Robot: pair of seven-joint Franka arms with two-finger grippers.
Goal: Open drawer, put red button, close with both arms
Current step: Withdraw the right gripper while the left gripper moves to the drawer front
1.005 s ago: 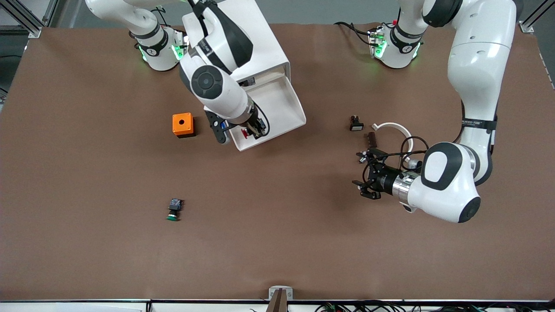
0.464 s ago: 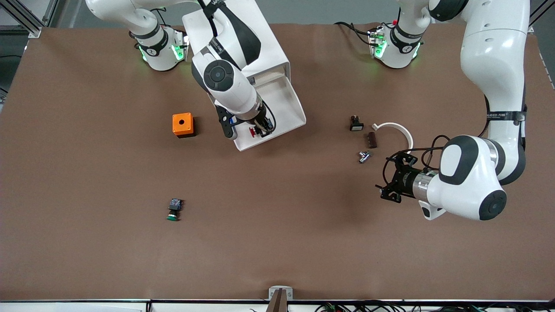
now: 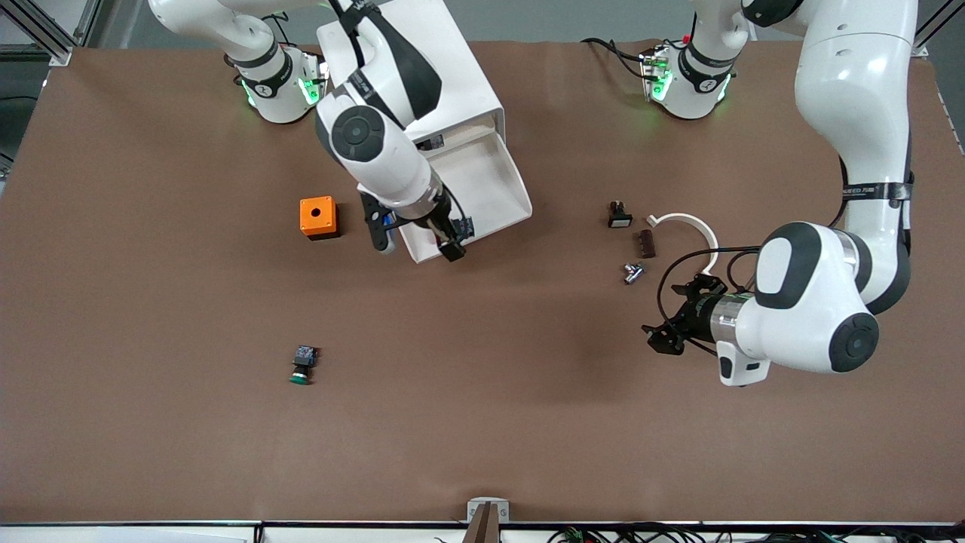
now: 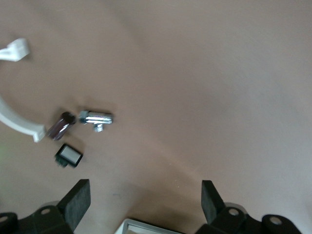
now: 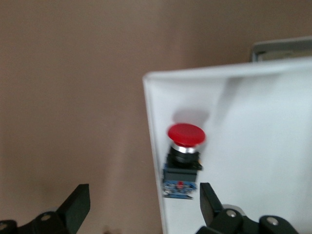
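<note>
Your drawer (image 3: 482,181) stands pulled out of the tall white cabinet (image 3: 422,53), a shallow white tray. In it you see the red button (image 5: 185,156) lying close against one side wall near a corner, red cap round, black body with blue marking.

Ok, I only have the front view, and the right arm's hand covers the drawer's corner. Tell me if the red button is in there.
Observer: Yes. The right wrist view shows the red button inside the drawer, beside its side wall.
Operator: Report that gripper's fingers.
Observer: The right gripper is open, with neither finger on the button.
Operator: Check the left one too.
Observer: The left gripper is open and empty, over bare table near a silver fitting.
</note>
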